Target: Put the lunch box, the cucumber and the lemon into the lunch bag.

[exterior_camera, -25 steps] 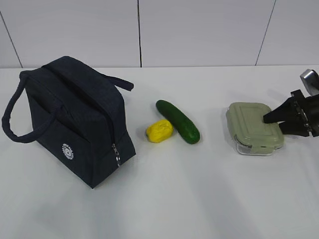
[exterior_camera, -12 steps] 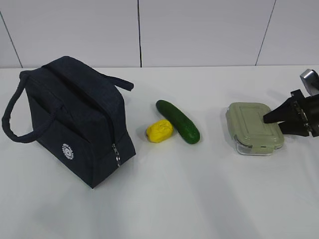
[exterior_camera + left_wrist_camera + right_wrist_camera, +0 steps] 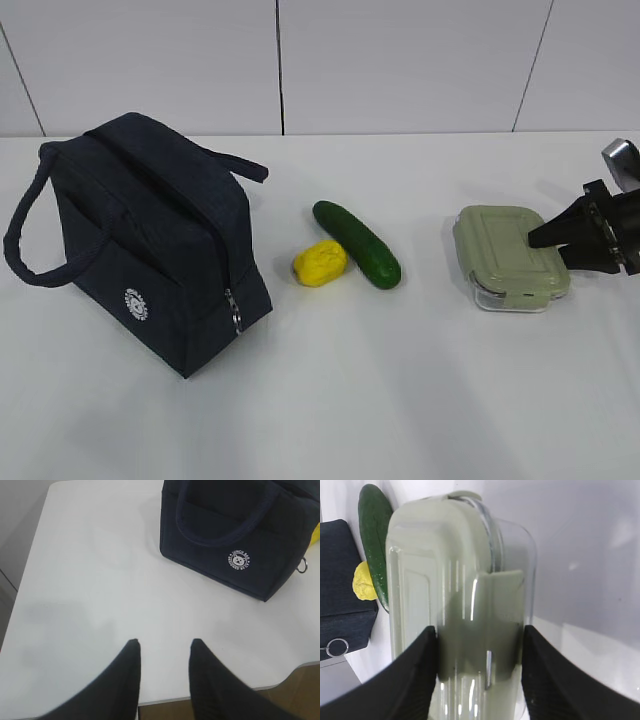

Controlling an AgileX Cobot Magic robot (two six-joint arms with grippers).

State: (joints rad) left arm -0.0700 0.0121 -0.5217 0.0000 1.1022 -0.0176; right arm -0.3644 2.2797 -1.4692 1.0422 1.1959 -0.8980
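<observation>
The lunch box (image 3: 510,255), clear glass under a sage-green lid, sits on the table at the right. My right gripper (image 3: 548,250) reaches in from the right edge. Its black fingers straddle the lunch box's (image 3: 462,595) near end, but the right gripper (image 3: 480,627) is not yet shut on it. The dark green cucumber (image 3: 356,243) lies mid-table with the yellow lemon (image 3: 320,262) touching its left side. At the left stands the navy lunch bag (image 3: 150,240), zipped shut. My left gripper (image 3: 162,645) hovers open and empty over the table's near edge, well short of the lunch bag (image 3: 235,530).
The white table (image 3: 400,400) runs back to a pale panelled wall. Its edge (image 3: 225,692) passes just under my left fingertips. In the right wrist view the cucumber (image 3: 374,540), lemon (image 3: 364,582) and a corner of the bag (image 3: 342,580) lie beyond the box.
The right fingers have drawn in slightly around the lunch box. Nothing else has moved.
</observation>
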